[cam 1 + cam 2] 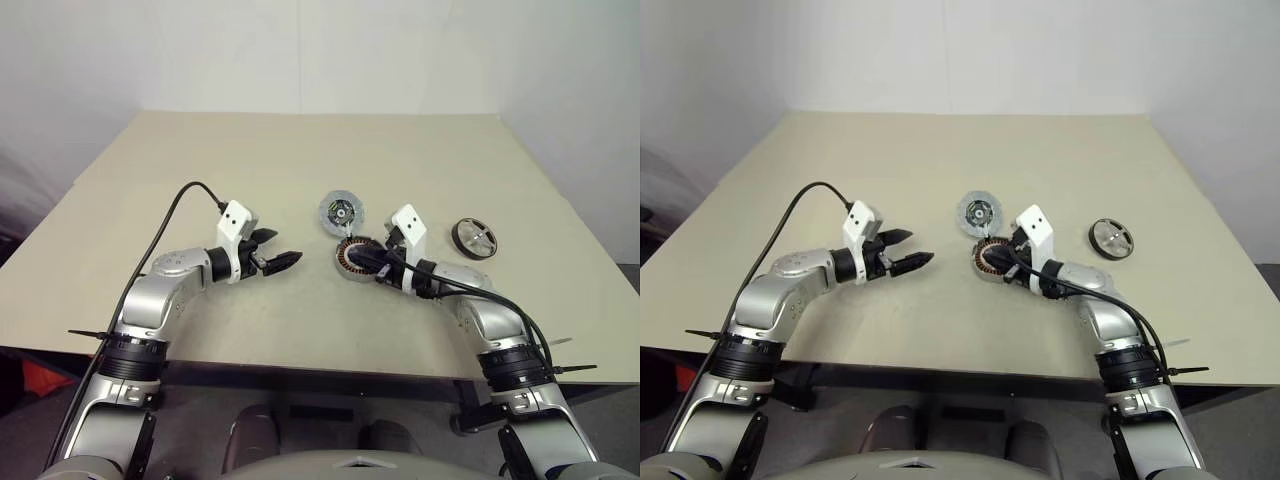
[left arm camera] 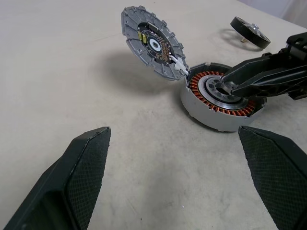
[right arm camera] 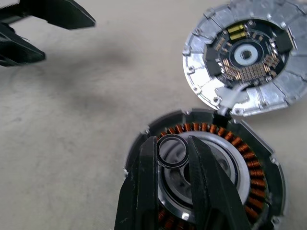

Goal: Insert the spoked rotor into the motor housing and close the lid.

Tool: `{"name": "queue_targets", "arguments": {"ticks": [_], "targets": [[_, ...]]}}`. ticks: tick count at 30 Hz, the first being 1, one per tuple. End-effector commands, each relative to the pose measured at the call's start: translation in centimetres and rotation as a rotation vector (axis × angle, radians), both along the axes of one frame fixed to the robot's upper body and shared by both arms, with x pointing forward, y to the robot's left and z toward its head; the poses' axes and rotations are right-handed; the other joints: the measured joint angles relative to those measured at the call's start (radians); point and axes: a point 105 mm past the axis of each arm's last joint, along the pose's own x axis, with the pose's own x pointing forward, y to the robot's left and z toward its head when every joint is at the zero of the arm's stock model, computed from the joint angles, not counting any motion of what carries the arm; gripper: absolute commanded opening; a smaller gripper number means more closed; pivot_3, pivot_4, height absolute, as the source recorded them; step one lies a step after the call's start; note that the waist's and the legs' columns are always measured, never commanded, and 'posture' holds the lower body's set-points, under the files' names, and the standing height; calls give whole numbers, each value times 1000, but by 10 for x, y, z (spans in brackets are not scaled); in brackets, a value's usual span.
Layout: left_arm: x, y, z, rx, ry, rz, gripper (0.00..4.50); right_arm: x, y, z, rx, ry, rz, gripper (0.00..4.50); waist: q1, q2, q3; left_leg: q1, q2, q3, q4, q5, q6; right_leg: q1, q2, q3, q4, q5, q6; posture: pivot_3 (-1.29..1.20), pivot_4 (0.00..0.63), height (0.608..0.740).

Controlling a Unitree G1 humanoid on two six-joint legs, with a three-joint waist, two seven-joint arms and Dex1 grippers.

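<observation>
Right wrist view: right gripper pinches a small metal ring over the motor housing, which sits on the table just beside the tilted lid, joined by a white connector. Left gripper hangs wide, empty, well apart.

You have one motor housing on the table, its copper coils ringing a silver hub. Beside it is one silver dish with a green and black centre, joined to the housing by a short white lead. One dark spoked wheel lies apart to the right. Two grippers are in view, one left and one right.
</observation>
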Motion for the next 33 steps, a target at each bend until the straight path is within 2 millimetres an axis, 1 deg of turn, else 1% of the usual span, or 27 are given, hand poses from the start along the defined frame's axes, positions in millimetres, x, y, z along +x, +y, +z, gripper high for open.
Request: {"name": "queue_targets", "arguments": {"ticks": [1, 8, 19, 27, 33], "targets": [[1, 2, 13, -4, -54, 0, 4500, 6, -1, 11, -2, -44, -4, 560, 0, 0, 0, 0, 0, 0, 0, 0, 0, 0, 0, 0, 0, 0, 0, 0, 0, 740], [0, 3, 12, -3, -54, 6, 4500, 3, -3, 9, -17, -40, -2, 560, 0, 0, 0, 0, 0, 0, 0, 0, 0, 0, 0, 0, 0, 0, 0, 0, 0, 740], [-1, 1, 11, -8, -50, 5, 4500, 10, -8, 14, -14, -53, -28, 560, 0, 0, 0, 0, 0, 0, 0, 0, 0, 0, 0, 0, 0, 0, 0, 0, 0, 740], [-3, 1, 9, -11, -45, 9, 4500, 14, -10, 12, -30, -57, -39, 560, 0, 0, 0, 0, 0, 0, 0, 0, 0, 0, 0, 0, 0, 0, 0, 0, 0, 740], [-3, 2, 10, -11, -47, 17, 4500, 11, -10, 10, -28, -41, -26, 560, 0, 0, 0, 0, 0, 0, 0, 0, 0, 0, 0, 0, 0, 0, 0, 0, 0, 740]]}}
